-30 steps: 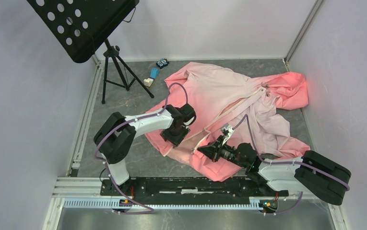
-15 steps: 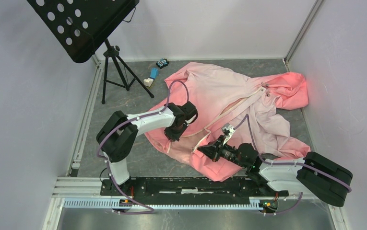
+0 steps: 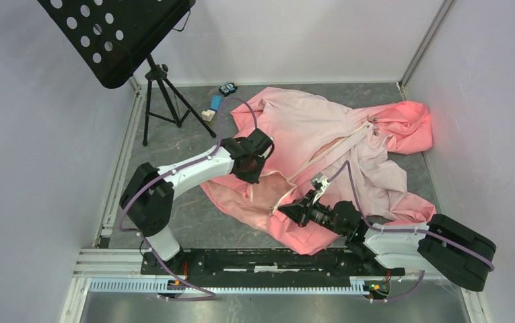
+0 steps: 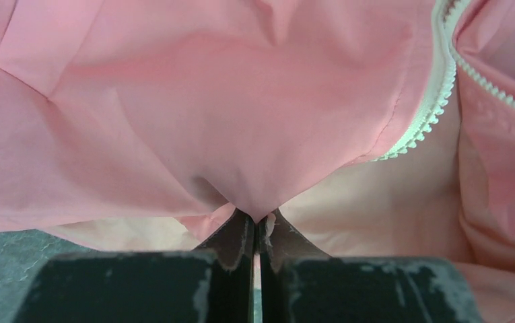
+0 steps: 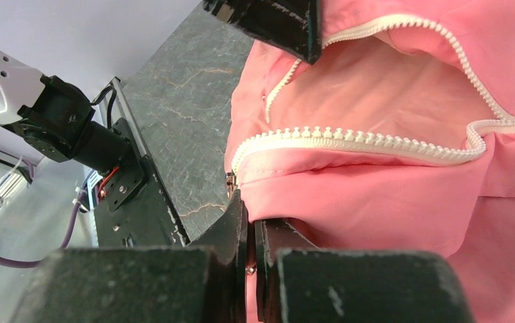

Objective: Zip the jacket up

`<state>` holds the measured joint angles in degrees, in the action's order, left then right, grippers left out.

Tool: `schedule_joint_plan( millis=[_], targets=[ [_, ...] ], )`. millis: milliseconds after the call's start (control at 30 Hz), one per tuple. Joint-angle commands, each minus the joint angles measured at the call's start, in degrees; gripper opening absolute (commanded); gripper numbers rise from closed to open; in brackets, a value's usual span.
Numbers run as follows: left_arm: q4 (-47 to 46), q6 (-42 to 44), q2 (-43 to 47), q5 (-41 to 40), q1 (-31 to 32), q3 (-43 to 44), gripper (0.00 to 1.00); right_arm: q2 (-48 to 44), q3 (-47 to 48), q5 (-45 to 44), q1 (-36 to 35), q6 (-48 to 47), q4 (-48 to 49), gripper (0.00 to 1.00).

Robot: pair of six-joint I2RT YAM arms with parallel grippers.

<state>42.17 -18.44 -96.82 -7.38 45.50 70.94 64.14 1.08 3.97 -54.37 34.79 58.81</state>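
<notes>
Grey stone counter (image 3: 174,222) with walls on three sides. The jacket (image 3: 322,128) lies spread and rumpled across the middle and right of the counter, hood at far right, coral hem toward the arm bases. Black music stand (image 3: 116,33) on a tripod at far left. The left arm reaches onto the jacket's left front panel. Left fingers (image 4: 249,232) are pressed together, pinching a raised fold of pink fabric just left of the zipper. Right fingers (image 5: 241,225) are also pressed together, pinching the jacket's hem right at the zipper's bottom end. Cream zipper (image 5: 355,138) is unzipped, its two halves gaping apart. Small blue and wooden blocks (image 3: 213,104) sit beside the tripod.
</notes>
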Motion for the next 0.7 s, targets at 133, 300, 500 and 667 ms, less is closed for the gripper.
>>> schedule_joint_plan(
  millis=[133,300,500,667],
  targets=[
    [-6.31,-4.88,-2.04,4.7,-0.67,-0.69,0.16,-2.18,-4.29,-2.25,-0.19,-0.91,-0.1,0.0],
    [-6.34,-4.12,0.4,6.25,-0.67,-3.96,0.35,-1.65,-3.99,-2.04,-0.22,-0.91,0.25,0.0],
    [-4.01,-2.89,5.47,7.11,-0.73,-6.0,0.63,-0.94,-3.69,-1.33,-0.25,-0.7,0.81,0.0],
    [-1.53,-0.13,11.74,9.14,-0.75,-7.26,0.82,-1.62,-3.77,-1.26,-0.26,-0.71,0.45,0.0]
  ],
)
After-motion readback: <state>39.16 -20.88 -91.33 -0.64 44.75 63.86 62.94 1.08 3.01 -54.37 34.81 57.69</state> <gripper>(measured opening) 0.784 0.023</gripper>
